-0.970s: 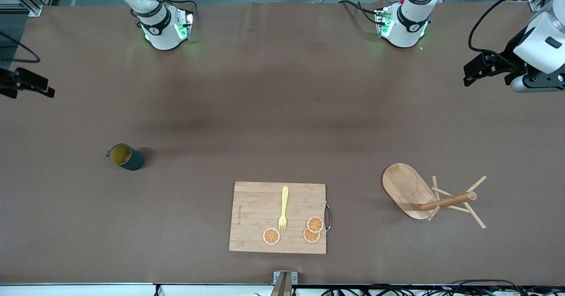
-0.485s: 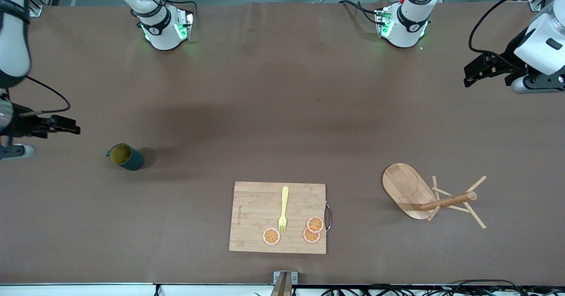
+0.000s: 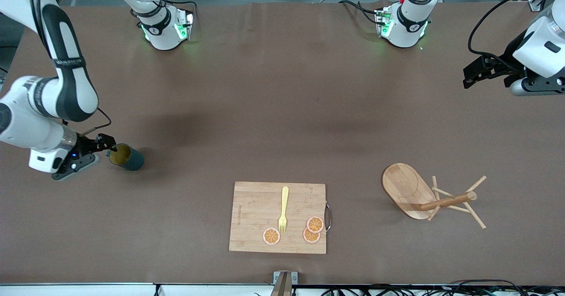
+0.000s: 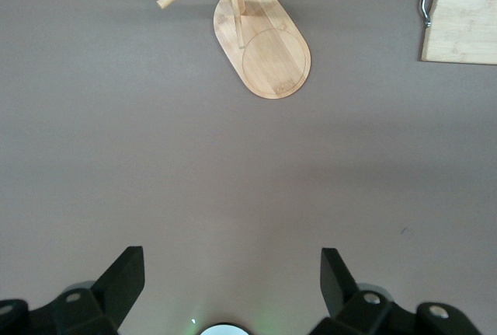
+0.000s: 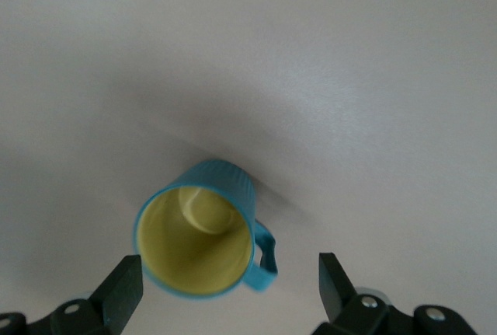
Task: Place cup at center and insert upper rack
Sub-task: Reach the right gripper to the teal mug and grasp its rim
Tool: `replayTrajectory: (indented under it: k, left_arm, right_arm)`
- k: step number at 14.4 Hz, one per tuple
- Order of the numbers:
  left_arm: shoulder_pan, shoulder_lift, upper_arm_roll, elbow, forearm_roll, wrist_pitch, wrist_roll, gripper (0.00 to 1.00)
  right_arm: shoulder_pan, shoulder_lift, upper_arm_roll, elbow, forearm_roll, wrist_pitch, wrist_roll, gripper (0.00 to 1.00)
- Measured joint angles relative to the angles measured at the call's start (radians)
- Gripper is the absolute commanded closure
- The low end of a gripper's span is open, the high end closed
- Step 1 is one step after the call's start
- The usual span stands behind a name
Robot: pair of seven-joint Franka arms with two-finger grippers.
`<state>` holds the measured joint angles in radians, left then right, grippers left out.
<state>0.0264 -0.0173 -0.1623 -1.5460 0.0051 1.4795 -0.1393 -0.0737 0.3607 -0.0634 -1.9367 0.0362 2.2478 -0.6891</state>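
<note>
Front view: right end effector, fingers spread, is coming down to the cup.

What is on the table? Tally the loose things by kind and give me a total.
Cup: 1
Upper rack, standing upright: 1
Cutting board: 1
Fork, on the board: 1
Orange slices, on the board: 3
Total: 7
</note>
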Motion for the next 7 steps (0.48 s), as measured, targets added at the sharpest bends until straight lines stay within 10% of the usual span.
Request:
replayTrajectory:
  k: [4,7]
  left_arm:
    - [0.000,0.000,0.000,0.003,0.000,0.002,0.000,0.00]
    - [0.000,0.001,0.000,0.004,0.000,0.002,0.000,0.00]
  right_arm:
    - [0.000,0.070,0.000,-0.001,0.000,0.057,-0.013,0.06]
    - [0.000,0.102,0.000,-0.005,0.000,0.091,-0.026,0.53]
